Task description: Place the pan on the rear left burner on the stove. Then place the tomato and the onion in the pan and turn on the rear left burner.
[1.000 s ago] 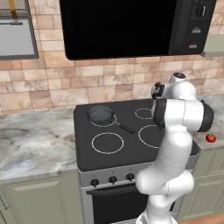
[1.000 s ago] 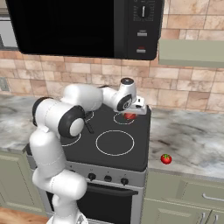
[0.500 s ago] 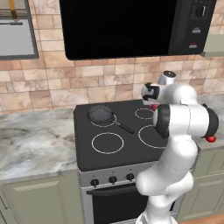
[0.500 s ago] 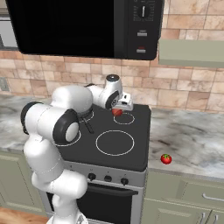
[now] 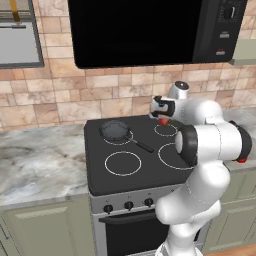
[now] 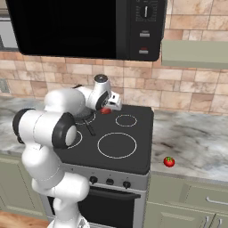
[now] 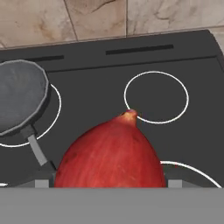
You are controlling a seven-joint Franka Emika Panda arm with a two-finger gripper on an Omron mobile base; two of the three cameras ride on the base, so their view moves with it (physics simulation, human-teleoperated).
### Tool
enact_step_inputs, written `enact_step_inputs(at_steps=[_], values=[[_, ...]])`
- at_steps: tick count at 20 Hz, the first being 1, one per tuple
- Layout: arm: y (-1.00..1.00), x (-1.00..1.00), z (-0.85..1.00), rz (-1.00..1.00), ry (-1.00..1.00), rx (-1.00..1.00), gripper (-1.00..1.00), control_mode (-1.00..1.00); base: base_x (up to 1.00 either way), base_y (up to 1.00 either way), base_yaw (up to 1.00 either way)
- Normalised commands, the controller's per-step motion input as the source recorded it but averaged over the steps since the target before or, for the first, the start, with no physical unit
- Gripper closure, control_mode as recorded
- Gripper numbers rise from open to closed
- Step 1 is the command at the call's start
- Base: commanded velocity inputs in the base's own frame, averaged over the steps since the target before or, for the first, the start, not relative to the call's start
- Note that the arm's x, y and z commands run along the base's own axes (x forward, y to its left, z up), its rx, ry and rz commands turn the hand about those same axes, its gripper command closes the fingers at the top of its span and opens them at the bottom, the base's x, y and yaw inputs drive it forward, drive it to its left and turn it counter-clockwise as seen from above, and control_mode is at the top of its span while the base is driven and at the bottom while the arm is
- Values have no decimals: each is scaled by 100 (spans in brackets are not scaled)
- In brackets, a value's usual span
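the gripper point(image 5: 163, 119) is clenched on the onion point(image 7: 111, 153) and has swung leftward across the stove point(image 5: 135, 155) over the last second, from the right rear area toward the pan point(image 5: 115, 130), which sits on the rear left burner point(image 7: 26, 127). judgement: transfer is nearly complete. the right base view clearly shows the tomato point(image 6: 168, 161) waiting on the counter point(image 6: 196, 138); the hand view shows the onion's pointed tip.
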Motion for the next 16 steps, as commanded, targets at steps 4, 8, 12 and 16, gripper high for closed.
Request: enact_step_inputs(at_steps=[4, 8, 12, 16], values=[[70, 16, 2, 0, -2, 2, 100, -100, 0, 0, 0], [62, 17, 0, 0, 0, 0, 100, -100, 0, 0, 0], [57, 20, 0, 0, 0, 0, 100, -100, 0, 0, 0], [49, 24, 0, 0, 0, 0, 100, -100, 0, 0, 0]])
